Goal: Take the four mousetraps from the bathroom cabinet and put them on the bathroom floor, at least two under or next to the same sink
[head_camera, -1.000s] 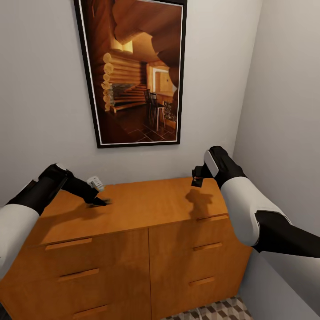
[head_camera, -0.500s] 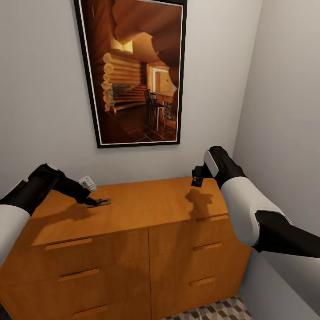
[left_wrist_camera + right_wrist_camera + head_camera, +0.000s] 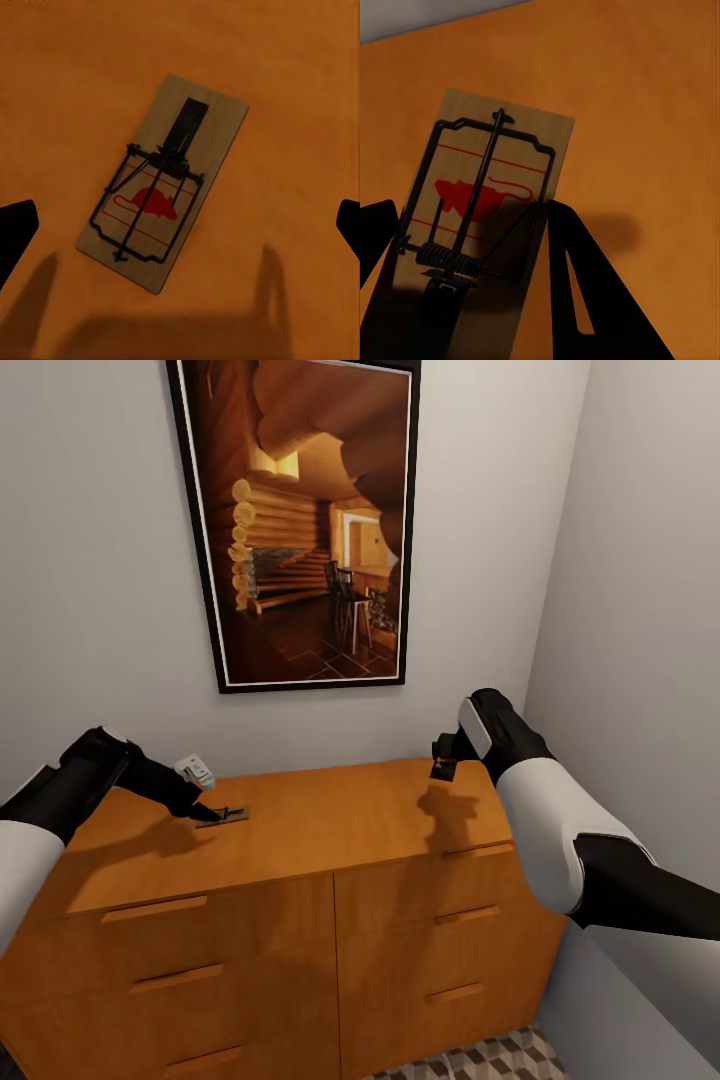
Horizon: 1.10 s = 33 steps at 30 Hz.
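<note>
Grey walls meet in a corner behind the cabinet (image 3: pixel 300 880), and a dark-framed picture (image 3: pixel 300 520) of a log interior hangs above it; a strip of the bathroom floor (image 3: pixel 480 1060) with its cube pattern shows at the foot of the drawers. On the cabinet top we see one mousetrap (image 3: pixel 228 816) lying flat near the left rear, and our left gripper (image 3: pixel 205 812) sits low just beside it. Compared with a second ago, our left arm has drawn back toward the left, and the trap that was then covered by the fingertips now lies in plain sight; over the last half second the arm has barely shifted. From the left wrist camera this mousetrap (image 3: pixel 163 191) lies free on the wood between the two dark fingertips (image 3: pixel 15 232), which stand wide apart and touch nothing. Our right gripper (image 3: pixel 443 765) hangs above the right rear of the top, unchanged, and its fingers (image 3: pixel 585 285) are closed on a second mousetrap (image 3: pixel 480 225), gripped by the spring end.
</note>
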Available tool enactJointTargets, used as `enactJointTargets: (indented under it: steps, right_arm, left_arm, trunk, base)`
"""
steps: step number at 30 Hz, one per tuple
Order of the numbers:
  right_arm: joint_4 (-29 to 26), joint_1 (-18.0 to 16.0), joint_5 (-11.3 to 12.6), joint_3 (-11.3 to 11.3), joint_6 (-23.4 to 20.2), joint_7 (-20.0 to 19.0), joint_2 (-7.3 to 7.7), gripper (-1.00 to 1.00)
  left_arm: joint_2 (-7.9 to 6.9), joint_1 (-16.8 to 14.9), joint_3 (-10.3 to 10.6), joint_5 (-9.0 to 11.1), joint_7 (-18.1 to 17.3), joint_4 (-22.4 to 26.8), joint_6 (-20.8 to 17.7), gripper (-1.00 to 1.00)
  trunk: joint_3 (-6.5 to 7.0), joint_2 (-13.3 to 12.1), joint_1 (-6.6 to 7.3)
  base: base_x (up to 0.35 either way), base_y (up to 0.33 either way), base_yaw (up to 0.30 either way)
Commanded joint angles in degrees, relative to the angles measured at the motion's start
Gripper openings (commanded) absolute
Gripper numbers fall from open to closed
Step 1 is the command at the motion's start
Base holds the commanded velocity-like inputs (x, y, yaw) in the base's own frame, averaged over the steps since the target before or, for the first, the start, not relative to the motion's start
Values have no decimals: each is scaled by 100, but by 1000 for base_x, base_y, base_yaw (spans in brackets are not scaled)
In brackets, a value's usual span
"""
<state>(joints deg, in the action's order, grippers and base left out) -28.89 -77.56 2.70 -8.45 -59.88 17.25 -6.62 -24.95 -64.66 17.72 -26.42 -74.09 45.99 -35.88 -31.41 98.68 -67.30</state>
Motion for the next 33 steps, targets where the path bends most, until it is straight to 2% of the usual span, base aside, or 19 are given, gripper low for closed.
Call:
enactJointTargets:
  steps: [1,12,20,33]
  right_arm:
    - [-8,-5,31,-34,-12,42,-6,-100]
    - [-9,-5,29,-34,-12,42,-6,-100]
    - [-9,-5,29,-34,-12,42,-6,-100]
    - [-3,-5,30,-34,-12,42,-6,-100]
  left_arm:
    - [-11,-8,12,-11,-44,32,-58,100]
    - [-9,-5,7,-10,-85,305,-64,100]
    - [-7,-6,-4,3,-88,344,-84,100]
    - [-4,-11,4,5,-88,342,-73,100]
  trunk:
    - [-7,3,0]
    - [-7,3,0]
    - [-7,3,0]
    - [-7,3,0]
  base:
    - [0,0,0]
    - [3,3,0]
    - [93,100,0]
    - [11,12,0]
